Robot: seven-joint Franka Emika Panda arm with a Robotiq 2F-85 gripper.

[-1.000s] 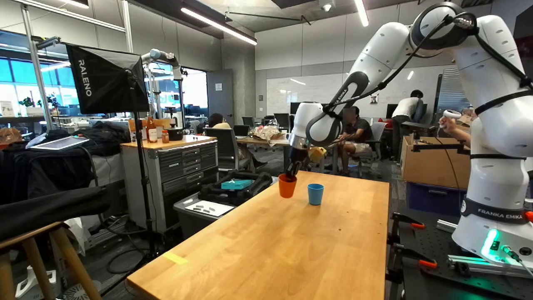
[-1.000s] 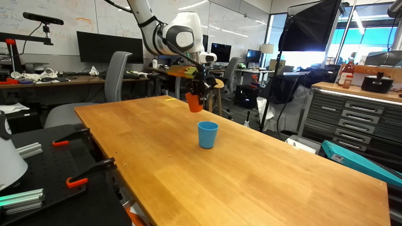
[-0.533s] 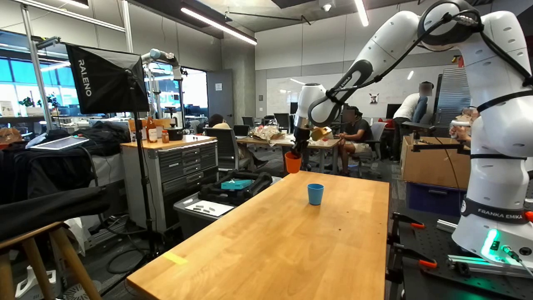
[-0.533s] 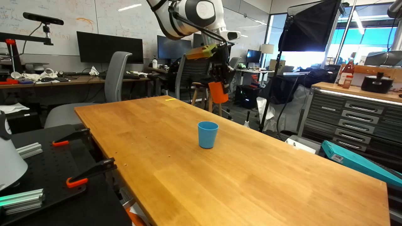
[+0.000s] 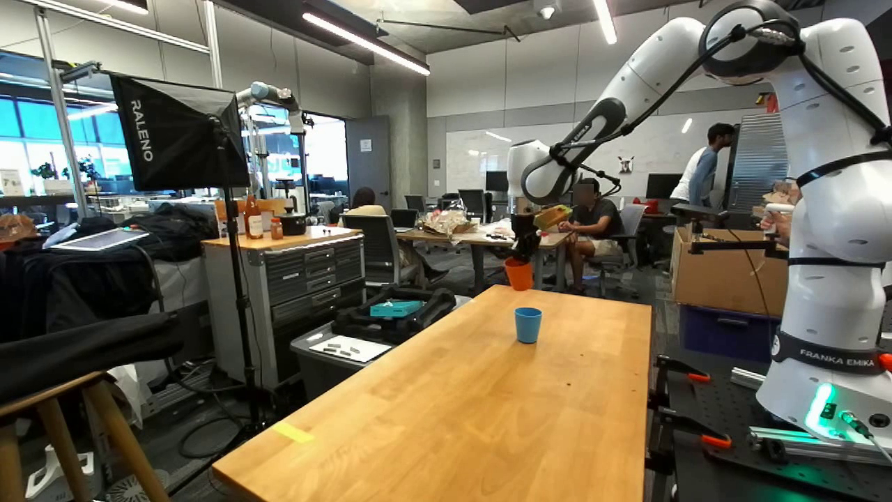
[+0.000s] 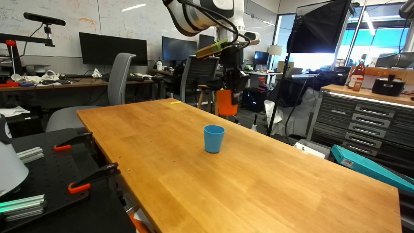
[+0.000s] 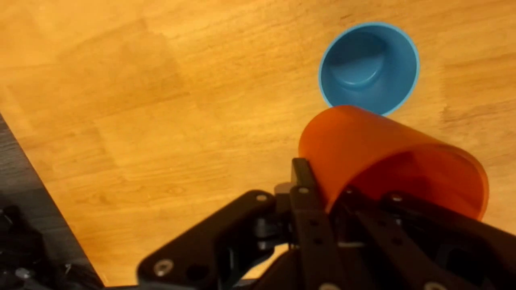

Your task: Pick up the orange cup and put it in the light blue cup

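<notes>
The orange cup (image 5: 519,276) hangs in the air above the table, tilted slightly, in both exterior views (image 6: 226,103). My gripper (image 5: 523,255) is shut on its wall. In the wrist view one finger (image 7: 303,177) lies outside the cup (image 7: 350,137) and the other reaches into it, its tip hidden by the wall. The light blue cup (image 6: 213,139) stands upright on the table with its mouth up, below the orange cup and apart from it. In the wrist view the blue cup (image 7: 397,72) looks empty, and the orange cup's base overlaps its near rim.
The wooden table (image 5: 488,411) has a yellow tape strip (image 5: 294,431) near one end. Clamps (image 6: 93,178) hold at its edge by the robot's base. A grey bin (image 5: 317,362) and a light stand (image 5: 240,293) are beside the table.
The orange cup in my gripper has risen from lower over the table and moved sideways, to the right in both exterior views, then sunk a little. The blue cup has stayed put.
</notes>
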